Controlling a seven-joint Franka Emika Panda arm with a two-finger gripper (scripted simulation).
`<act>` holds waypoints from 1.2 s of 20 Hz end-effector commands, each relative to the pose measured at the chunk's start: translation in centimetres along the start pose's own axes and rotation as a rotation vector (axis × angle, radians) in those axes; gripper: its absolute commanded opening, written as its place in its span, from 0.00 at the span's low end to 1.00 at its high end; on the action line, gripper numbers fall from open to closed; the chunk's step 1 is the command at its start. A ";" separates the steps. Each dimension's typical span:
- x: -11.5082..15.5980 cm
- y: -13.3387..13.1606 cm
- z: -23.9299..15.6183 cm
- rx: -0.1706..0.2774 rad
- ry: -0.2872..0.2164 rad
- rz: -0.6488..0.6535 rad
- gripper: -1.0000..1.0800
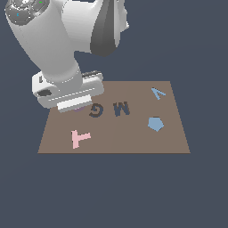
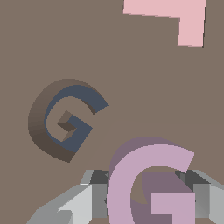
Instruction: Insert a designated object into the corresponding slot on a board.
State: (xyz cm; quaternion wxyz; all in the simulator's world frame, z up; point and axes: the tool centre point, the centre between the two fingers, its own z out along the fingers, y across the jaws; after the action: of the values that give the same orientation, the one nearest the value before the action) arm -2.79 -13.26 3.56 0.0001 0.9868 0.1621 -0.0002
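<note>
The pinkish-lilac letter G block [image 2: 131,183] sits between my gripper's [image 2: 146,194] two grey fingers [image 2: 89,199], which press on its two sides. In the exterior view only a lilac sliver of the block [image 1: 79,108] shows under the gripper [image 1: 78,106], low over the brown board [image 1: 133,138] near its far corner on that view's left. The dark G-shaped slot [image 1: 95,109] lies just beside the gripper, toward the exterior view's right; in the wrist view the slot [image 2: 65,118] is empty and close to the block. I cannot tell whether the block touches the board.
A dark M-shaped recess [image 1: 121,108] lies beside the G slot. A pink letter T [image 1: 80,138] lies near the board's front on the exterior view's left, and also shows in the wrist view [image 2: 183,17]. A blue pentagon [image 1: 155,124] and a blue V shape [image 1: 158,93] lie toward the right.
</note>
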 end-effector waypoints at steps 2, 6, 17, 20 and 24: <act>0.4 -1.2 -0.1 0.000 0.000 0.102 0.00; 1.2 -2.6 -0.2 0.000 0.001 0.230 0.00; 3.2 -5.0 -0.4 0.000 0.000 0.485 0.00; 3.7 -5.3 -0.4 0.000 0.000 0.528 0.00; 4.1 -5.6 -0.5 0.000 0.000 0.569 0.00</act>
State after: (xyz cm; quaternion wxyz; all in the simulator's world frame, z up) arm -0.84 -6.80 4.01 0.0001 0.9936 -0.1131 -0.0002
